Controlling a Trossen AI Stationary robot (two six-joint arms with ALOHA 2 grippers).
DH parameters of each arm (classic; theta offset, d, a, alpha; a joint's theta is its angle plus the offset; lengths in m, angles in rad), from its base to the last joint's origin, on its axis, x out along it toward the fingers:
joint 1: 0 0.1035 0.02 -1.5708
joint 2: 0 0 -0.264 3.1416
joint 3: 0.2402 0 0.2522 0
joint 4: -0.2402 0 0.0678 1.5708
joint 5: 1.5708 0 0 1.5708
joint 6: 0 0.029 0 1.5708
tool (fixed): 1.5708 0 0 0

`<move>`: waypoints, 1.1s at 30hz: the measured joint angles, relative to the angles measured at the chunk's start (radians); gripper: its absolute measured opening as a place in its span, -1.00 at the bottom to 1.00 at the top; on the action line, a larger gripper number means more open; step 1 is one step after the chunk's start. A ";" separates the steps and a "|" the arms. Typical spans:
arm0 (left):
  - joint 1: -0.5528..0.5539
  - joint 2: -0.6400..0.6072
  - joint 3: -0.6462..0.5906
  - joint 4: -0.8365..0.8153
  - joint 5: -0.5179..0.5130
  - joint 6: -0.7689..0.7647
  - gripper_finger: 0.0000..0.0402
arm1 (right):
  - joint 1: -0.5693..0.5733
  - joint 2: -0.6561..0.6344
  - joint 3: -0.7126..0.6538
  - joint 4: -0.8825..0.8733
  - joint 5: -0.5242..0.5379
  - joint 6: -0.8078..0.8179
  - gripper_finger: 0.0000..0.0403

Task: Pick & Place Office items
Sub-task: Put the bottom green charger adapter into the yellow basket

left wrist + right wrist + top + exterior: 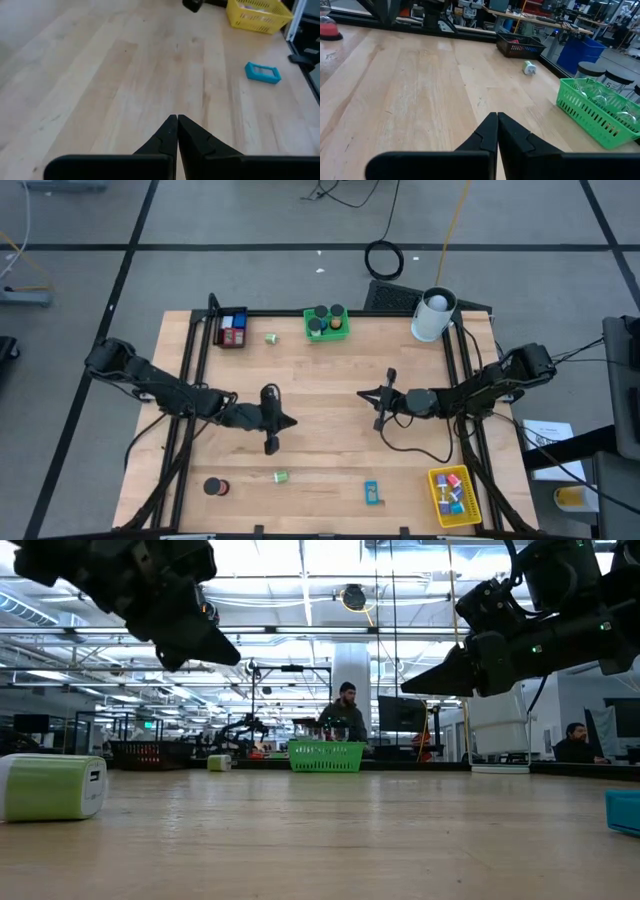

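Both grippers hover shut above the middle of the table and touch nothing. My left gripper points toward the right arm. My right gripper points toward the far left. Loose items lie on the wood: a green-and-white piece near the far edge, another green piece, a clear jar with a black lid and red contents and a cyan block along the near edge. More items sit in the bins.
A black bin and a green bin holding clear jars with black lids stand at the far edge. A white cylinder is at the far right corner and a yellow bin at the near right. People show beyond the table.
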 joint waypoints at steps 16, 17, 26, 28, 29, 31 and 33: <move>-0.004 0.000 0.115 -0.072 0.056 0.025 -0.82 | 0.000 0.000 0.000 0.000 0.000 0.000 -0.98; -0.011 0.000 0.134 -0.127 0.042 0.031 -0.80 | 0.000 0.000 0.000 0.000 0.000 0.000 -0.98; -0.026 0.000 0.202 -0.223 -0.012 0.055 -0.58 | 0.000 0.000 0.000 0.000 0.000 0.000 -0.98; -0.021 -0.001 0.202 -0.201 0.033 0.071 -0.58 | 0.000 0.000 0.000 0.000 0.000 0.000 -0.98; -0.015 -0.001 0.202 -0.197 0.070 0.074 -0.58 | 0.000 0.000 0.000 0.000 0.000 0.000 -0.98; -0.008 -0.001 0.202 -0.192 0.100 0.044 -0.58 | 0.000 0.000 0.000 0.000 0.000 0.000 -0.98; -0.007 -0.001 0.202 -0.202 0.089 0.002 -0.60 | 0.000 0.000 0.000 0.000 0.000 0.000 -0.98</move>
